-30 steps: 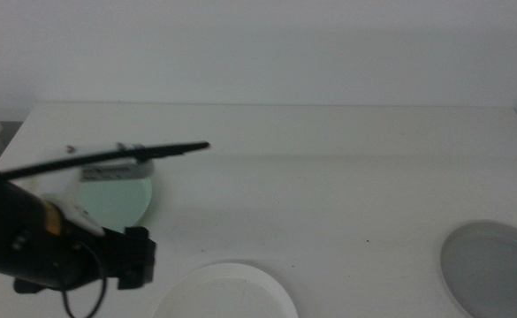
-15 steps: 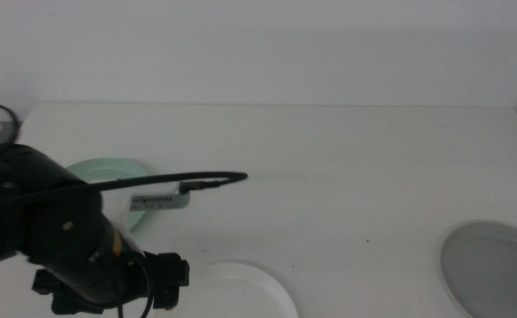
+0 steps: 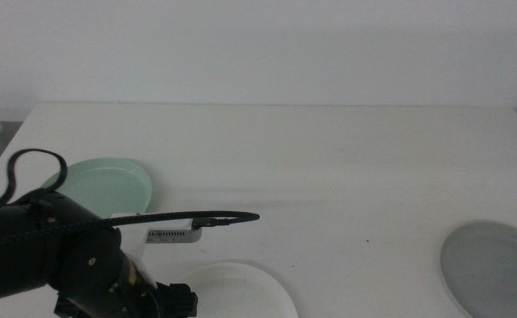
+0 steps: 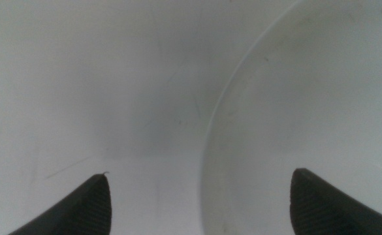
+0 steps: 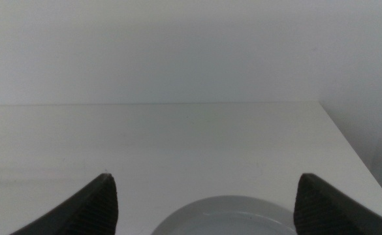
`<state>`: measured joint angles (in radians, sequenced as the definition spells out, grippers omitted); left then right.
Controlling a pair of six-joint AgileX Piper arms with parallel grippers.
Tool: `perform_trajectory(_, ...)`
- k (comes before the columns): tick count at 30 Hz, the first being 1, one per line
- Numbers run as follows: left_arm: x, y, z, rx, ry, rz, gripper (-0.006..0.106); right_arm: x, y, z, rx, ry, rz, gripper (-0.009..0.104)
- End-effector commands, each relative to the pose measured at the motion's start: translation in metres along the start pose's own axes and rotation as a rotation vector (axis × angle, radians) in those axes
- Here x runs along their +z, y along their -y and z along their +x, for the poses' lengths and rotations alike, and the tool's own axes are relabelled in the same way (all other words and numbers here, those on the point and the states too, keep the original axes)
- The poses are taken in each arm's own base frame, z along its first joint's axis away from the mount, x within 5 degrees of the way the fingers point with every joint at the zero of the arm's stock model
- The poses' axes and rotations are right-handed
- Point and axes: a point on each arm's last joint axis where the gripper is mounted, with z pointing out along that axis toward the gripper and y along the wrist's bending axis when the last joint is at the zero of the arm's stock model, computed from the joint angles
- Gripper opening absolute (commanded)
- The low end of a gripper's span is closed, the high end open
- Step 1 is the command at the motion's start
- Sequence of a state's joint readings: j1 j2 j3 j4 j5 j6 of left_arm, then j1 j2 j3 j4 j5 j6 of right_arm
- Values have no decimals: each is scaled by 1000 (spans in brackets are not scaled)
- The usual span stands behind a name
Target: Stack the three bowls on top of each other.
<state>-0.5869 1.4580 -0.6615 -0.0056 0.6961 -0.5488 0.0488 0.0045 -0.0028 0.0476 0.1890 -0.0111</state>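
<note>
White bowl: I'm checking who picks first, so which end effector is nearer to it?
Left. The left end effector hangs open directly over the white bowl's rim. The right end effector waits part open short of the grey bowl, across the table.

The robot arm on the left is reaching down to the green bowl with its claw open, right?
Not quite. The left gripper is open, but it hangs over the rim of the white bowl, not the green one. The middle view shows the mint green bowl lying apart, farther back on the table.
</note>
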Motion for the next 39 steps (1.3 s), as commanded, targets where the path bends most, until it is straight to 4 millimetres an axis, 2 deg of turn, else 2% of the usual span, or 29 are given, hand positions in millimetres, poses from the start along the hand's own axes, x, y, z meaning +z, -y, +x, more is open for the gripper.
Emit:
perform_trajectory(1, 5, 2, -2, -2, 9, 12, 94, 0, 1, 0, -15, 10, 7, 92)
perform_trajectory(6, 20, 4, -3, -12, -28, -3, 90, 0, 1, 0, -15, 10, 7, 92)
perform_trajectory(10, 24, 4, -3, -14, -43, -11, 78, 0, 1, 0, -15, 10, 7, 92)
perform_trajectory(14, 24, 4, -3, -18, -44, -9, 52, 0, 1, 0, -15, 10, 7, 92)
perform_trajectory(20, 23, 3, -1, -20, -63, -20, 0, 0, 1, 0, -15, 10, 7, 92)
perform_trajectory(23, 6, 2, 0, -7, -93, -45, -2, 0, 1, 0, -15, 10, 7, 92)
perform_trajectory(26, -28, 3, -8, 22, -23, -38, -2, 0, 1, 0, -15, 10, 7, 92)
perform_trajectory(30, -87, 13, -36, 50, 145, -7, -2, 0, 1, 0, -15, 10, 7, 92)
perform_trajectory(33, -115, 20, -65, 83, 186, -6, -2, 0, 1, 0, -15, 10, 7, 92)
perform_trajectory(36, -120, 30, -100, 119, 215, 3, -2, 0, 1, 0, -15, 10, 7, 92)
perform_trajectory(39, -113, 39, -134, 139, 207, 27, -2, 0, 1, 0, -15, 10, 7, 92)
